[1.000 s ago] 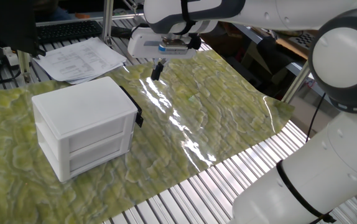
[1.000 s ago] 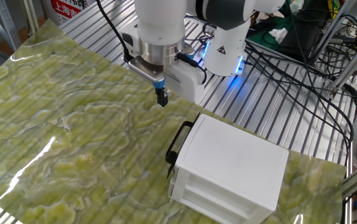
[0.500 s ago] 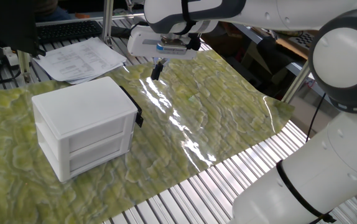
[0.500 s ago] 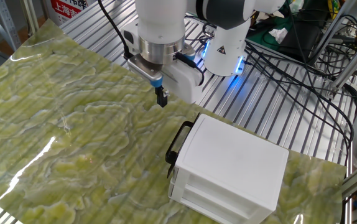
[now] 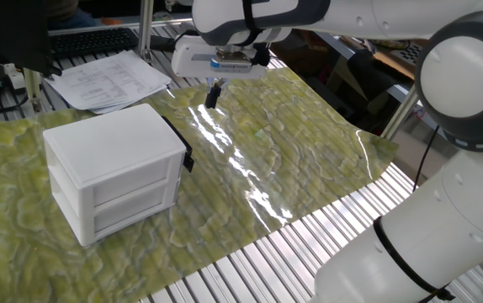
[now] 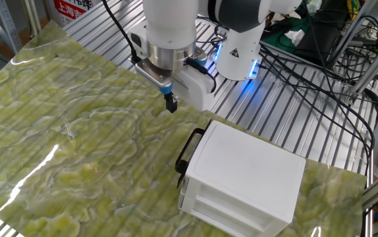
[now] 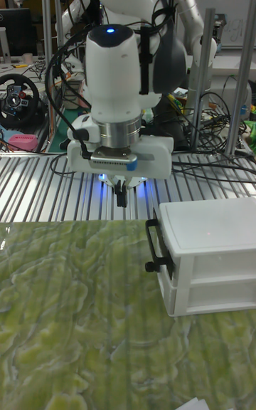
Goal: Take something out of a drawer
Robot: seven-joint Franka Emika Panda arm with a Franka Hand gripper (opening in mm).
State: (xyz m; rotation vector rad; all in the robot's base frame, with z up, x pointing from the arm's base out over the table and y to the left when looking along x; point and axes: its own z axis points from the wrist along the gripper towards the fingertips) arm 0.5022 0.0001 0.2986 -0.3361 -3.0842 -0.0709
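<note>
A small white two-drawer box (image 5: 114, 160) (image 6: 245, 174) (image 7: 213, 253) stands on the green mat. Its upper drawer (image 7: 213, 262) is pushed in, with a black handle (image 5: 181, 147) (image 6: 189, 151) (image 7: 151, 245) on the front. The something is hidden. My gripper (image 5: 212, 95) (image 6: 170, 104) (image 7: 122, 198) hangs above the mat, a short way out from the handle side of the box and higher than it. Its two black fingers are shut together and point down, with nothing between them.
Papers (image 5: 111, 80) and a keyboard (image 5: 90, 40) lie behind the box. The arm's base (image 6: 238, 56) and a tangle of cables (image 6: 307, 59) sit behind the mat on the slatted metal table (image 6: 288, 125). The green mat (image 6: 64, 151) stretches out in front of the handle.
</note>
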